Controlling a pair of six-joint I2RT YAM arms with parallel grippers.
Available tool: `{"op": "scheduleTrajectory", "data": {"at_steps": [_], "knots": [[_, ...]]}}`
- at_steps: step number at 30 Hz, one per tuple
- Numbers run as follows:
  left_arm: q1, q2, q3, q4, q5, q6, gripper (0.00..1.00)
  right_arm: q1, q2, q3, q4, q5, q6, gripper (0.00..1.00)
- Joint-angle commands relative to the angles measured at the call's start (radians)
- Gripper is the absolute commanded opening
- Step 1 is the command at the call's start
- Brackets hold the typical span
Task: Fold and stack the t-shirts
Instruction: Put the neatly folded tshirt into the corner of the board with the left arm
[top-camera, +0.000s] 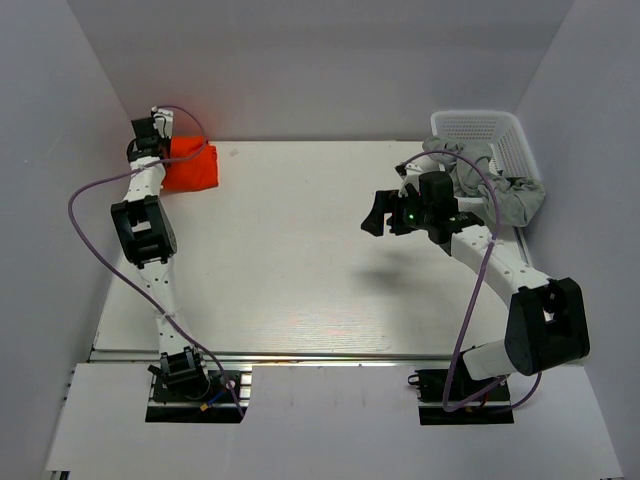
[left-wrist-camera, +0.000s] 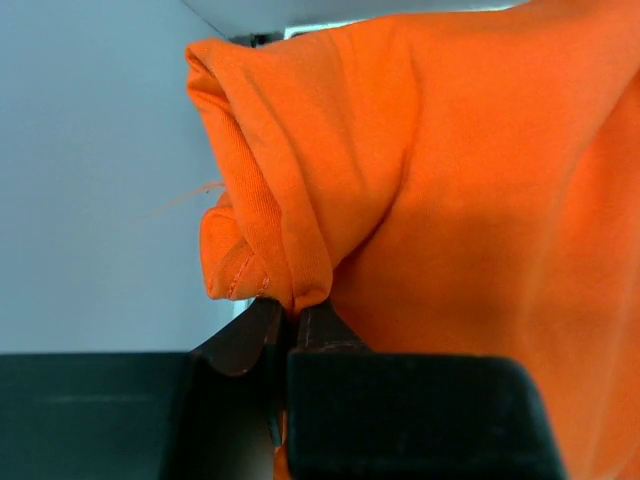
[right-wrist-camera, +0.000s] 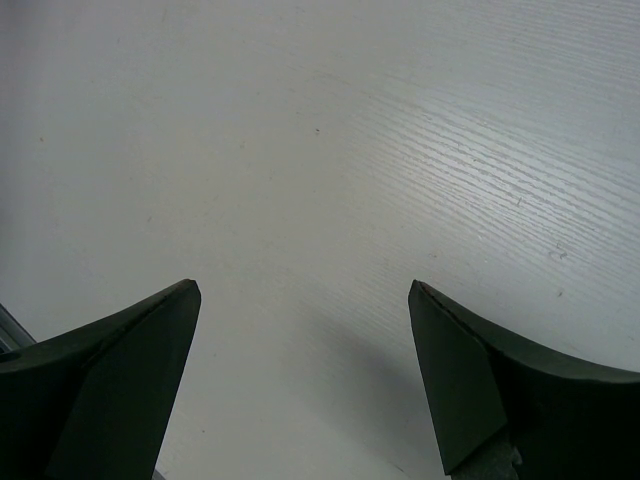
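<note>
Because the left arm crosses it in the top view, we see only part of the bunched, bright orange-red cloth t-shirt at the table's ten o'clock corner. In the left wrist view, where the shirt runs off the top and right edges, the left gripper is pinched narrow on a rolled, stitched fold of it. The right gripper hangs with jaws spread wide, holding nothing, over the white wood-grain table toward three o'clock. At two o'clock, crumpled pale grey cloth t-shirts spill over the rim of the white plastic lattice basket; we cannot tell how many.
</note>
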Motion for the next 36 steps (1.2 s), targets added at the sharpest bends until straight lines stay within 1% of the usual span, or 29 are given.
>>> {"op": "scheduleTrajectory", "data": {"at_steps": [1, 4, 6, 7, 8, 9, 10, 11, 14, 18, 21, 22, 23, 25, 26, 27, 28, 30, 31, 34, 35, 36], "knots": [[0.018, -0.029, 0.02, 0.097, 0.04, 0.03, 0.0, -0.003, -0.006, 0.042, 0.002, -0.001, 0.001, 0.9], [0.029, -0.029, 0.02, 0.108, 0.083, 0.039, 0.0, -0.004, 0.002, 0.05, -0.002, -0.001, 0.004, 0.9], [0.029, -0.018, 0.02, 0.129, 0.083, 0.039, 0.0, -0.003, 0.009, 0.056, -0.007, -0.004, 0.002, 0.9], [0.029, -0.009, 0.03, 0.143, 0.083, 0.039, 0.05, 0.0, 0.009, 0.056, -0.009, -0.006, 0.004, 0.9], [0.029, -0.009, 0.03, 0.152, 0.062, 0.039, 0.15, -0.003, 0.011, 0.056, -0.007, -0.006, 0.005, 0.9], [0.029, 0.0, 0.04, 0.17, 0.04, 0.03, 0.55, -0.003, 0.012, 0.053, -0.012, -0.007, 0.007, 0.9], [0.029, 0.0, 0.04, 0.184, 0.024, 0.03, 0.79, -0.001, 0.012, 0.053, -0.01, -0.007, 0.007, 0.9], [0.029, 0.0, 0.04, 0.197, -0.002, 0.019, 0.99, -0.003, 0.014, 0.054, -0.015, -0.009, 0.01, 0.9], [0.029, 0.0, 0.067, 0.197, -0.003, 0.003, 1.0, 0.0, 0.015, 0.05, -0.015, -0.017, 0.016, 0.9], [0.011, -0.023, 0.067, 0.168, 0.051, -0.017, 1.0, -0.001, 0.014, 0.045, -0.01, -0.032, 0.021, 0.9], [0.002, -0.081, 0.015, 0.143, 0.134, -0.026, 1.0, -0.001, 0.009, 0.033, 0.013, -0.043, 0.028, 0.9], [0.001, -0.096, -0.024, 0.129, 0.164, -0.053, 1.0, 0.0, 0.009, 0.024, 0.014, -0.05, 0.025, 0.9], [-0.008, -0.113, -0.054, 0.129, 0.234, -0.064, 1.0, 0.002, 0.006, 0.024, 0.019, -0.052, 0.028, 0.9], [-0.017, -0.156, -0.138, 0.149, 0.298, -0.064, 1.0, -0.001, 0.005, 0.01, 0.031, -0.053, 0.031, 0.9], [-0.028, -0.156, -0.16, 0.163, 0.298, -0.064, 0.98, -0.003, 0.003, 0.004, 0.036, -0.056, 0.034, 0.9], [-0.028, -0.167, -0.173, 0.163, 0.313, -0.064, 0.93, -0.003, -0.001, 0.001, 0.045, -0.056, 0.034, 0.9], [-0.037, -0.167, -0.184, 0.174, 0.313, -0.064, 0.79, -0.001, -0.002, -0.007, 0.044, -0.059, 0.034, 0.9], [-0.037, -0.145, -0.194, 0.174, 0.313, -0.087, 0.61, -0.003, -0.003, -0.015, 0.044, -0.064, 0.037, 0.9], [-0.037, -0.133, -0.168, 0.174, 0.313, -0.087, 0.46, -0.001, -0.003, -0.018, 0.045, -0.066, 0.034, 0.9], [-0.037, -0.067, -0.08, 0.128, 0.313, -0.122, 0.32, 0.0, -0.008, -0.031, 0.047, -0.058, 0.037, 0.9], [-0.037, -0.041, -0.063, 0.108, 0.313, -0.122, 0.32, -0.001, -0.008, -0.031, 0.045, -0.053, 0.039, 0.9], [-0.037, -0.032, -0.039, 0.099, 0.35, -0.122, 0.32, -0.001, -0.008, -0.033, 0.045, -0.052, 0.037, 0.9]]}}
